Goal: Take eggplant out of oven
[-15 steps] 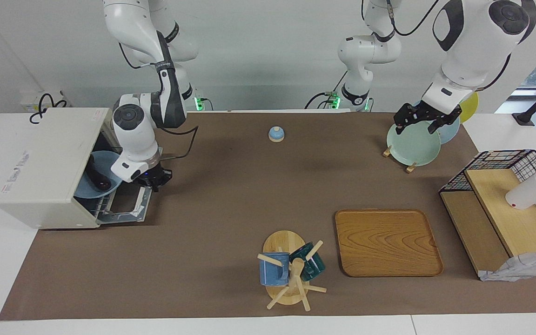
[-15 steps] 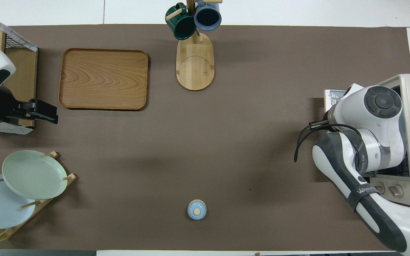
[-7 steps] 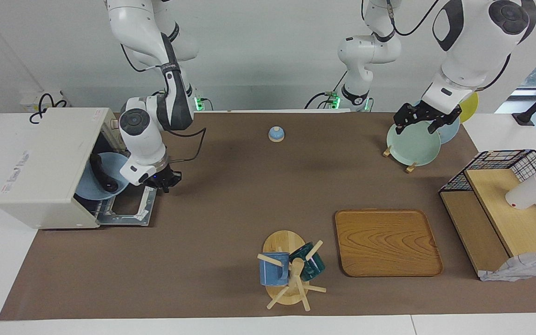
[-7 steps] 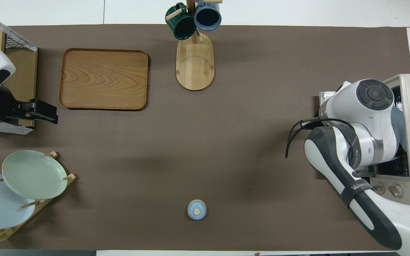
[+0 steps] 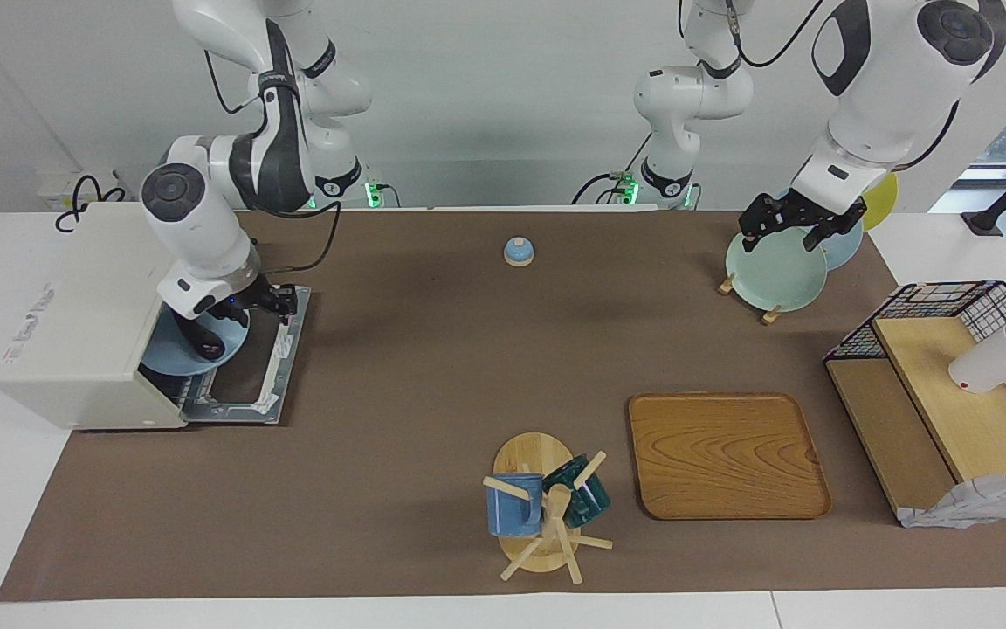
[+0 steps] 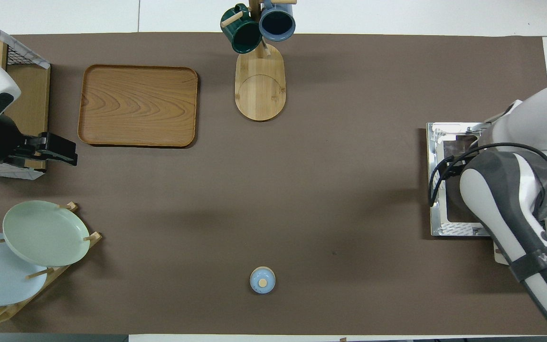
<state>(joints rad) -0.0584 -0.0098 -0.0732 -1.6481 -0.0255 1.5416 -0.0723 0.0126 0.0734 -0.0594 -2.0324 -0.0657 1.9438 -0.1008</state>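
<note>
The cream-white oven (image 5: 75, 323) stands at the right arm's end of the table, its glass door (image 5: 250, 376) dropped flat on the mat. Inside, the dark eggplant (image 5: 197, 339) lies on a light blue plate (image 5: 162, 358), partly hidden by my right wrist. My right gripper (image 5: 276, 301) hangs over the middle of the door, just in front of the oven's mouth, beside the plate. In the overhead view my right arm covers the oven's mouth; only the door (image 6: 439, 142) shows. My left gripper (image 5: 795, 225) waits open between the plate rack and the shelf; it also shows in the overhead view (image 6: 62, 153).
A rack holds a green plate (image 5: 774, 271) and others beside the left gripper. A small blue lidded pot (image 5: 518, 252) sits near the robots. A wooden tray (image 5: 726, 454), a mug tree (image 5: 542, 507) and a wire-and-wood shelf (image 5: 948, 393) are farther out.
The oven door has gone from part-open to flat down. My right gripper has left the door's outer edge and moved up toward the oven's mouth. The left arm has not moved.
</note>
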